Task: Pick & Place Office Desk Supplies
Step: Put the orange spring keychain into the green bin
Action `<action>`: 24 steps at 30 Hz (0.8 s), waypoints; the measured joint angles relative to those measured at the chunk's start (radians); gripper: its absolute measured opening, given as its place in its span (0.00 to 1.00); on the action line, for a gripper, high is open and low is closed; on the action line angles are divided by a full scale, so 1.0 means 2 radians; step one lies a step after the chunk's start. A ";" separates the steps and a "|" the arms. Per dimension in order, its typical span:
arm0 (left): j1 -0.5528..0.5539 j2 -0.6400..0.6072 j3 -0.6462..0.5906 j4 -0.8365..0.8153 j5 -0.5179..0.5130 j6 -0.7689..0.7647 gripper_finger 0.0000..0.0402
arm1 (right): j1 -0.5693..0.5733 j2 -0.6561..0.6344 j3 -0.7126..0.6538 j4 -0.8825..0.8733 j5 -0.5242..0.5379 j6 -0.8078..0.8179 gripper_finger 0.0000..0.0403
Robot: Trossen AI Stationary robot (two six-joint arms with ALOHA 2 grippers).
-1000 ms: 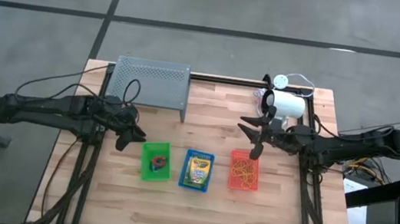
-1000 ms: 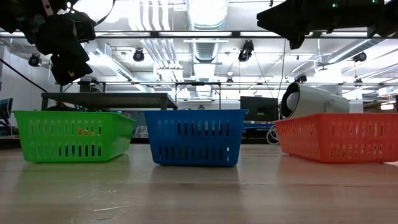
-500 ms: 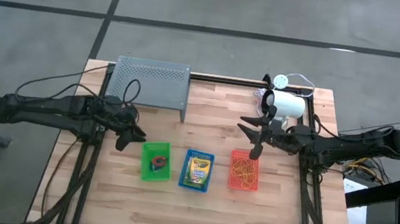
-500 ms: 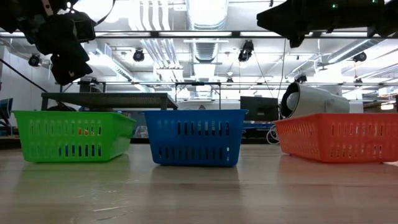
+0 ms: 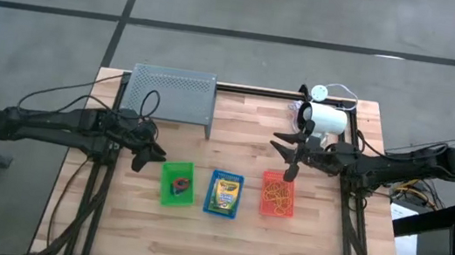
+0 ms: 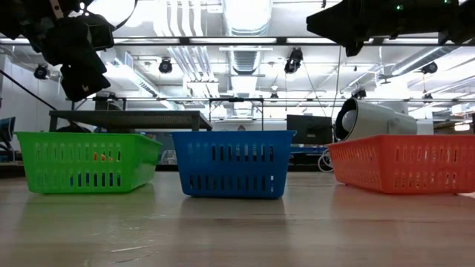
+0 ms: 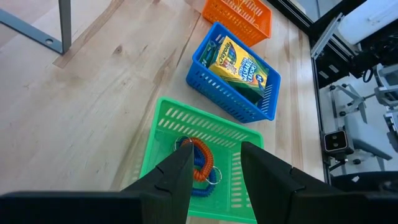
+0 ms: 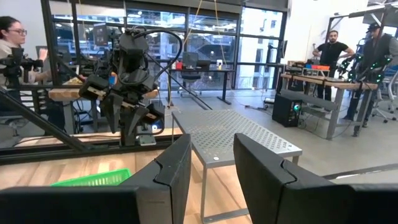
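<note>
Three small trays stand in a row on the wooden table: a green tray with red and blue elastic loops, a blue tray with a yellow-green crayon box, and an orange tray with thin orange rubber bands. My left gripper hovers open and empty just left of the green tray; in its wrist view the fingers frame the loops from above. My right gripper hovers open and empty above the orange tray's far edge.
A grey perforated rack stands at the far left of the table and a white cylindrical lamp at the far right, close behind my right gripper. People stand in the room beyond the table. Bare wood lies in front of the trays.
</note>
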State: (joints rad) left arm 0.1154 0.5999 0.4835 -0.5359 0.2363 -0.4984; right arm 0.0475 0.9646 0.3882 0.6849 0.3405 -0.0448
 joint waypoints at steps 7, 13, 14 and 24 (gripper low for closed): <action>0.000 0.000 0.000 0.000 0.000 0.000 0.34 | 0.000 0.000 0.000 0.000 0.000 0.000 0.29; 0.000 0.000 0.000 0.006 -0.004 0.003 0.34 | 0.000 0.000 0.000 0.000 0.000 0.000 0.29; 0.000 0.000 0.000 0.008 -0.004 0.009 0.34 | 0.000 0.000 0.000 0.000 0.000 0.000 0.29; -0.002 0.036 0.113 -0.109 -0.060 -0.030 0.34 | 0.000 0.000 0.000 0.000 0.000 0.000 0.29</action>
State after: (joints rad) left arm 0.1108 0.6726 0.7091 -0.7531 0.1171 -0.5574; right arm 0.0475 0.9649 0.3882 0.6849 0.3405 -0.0448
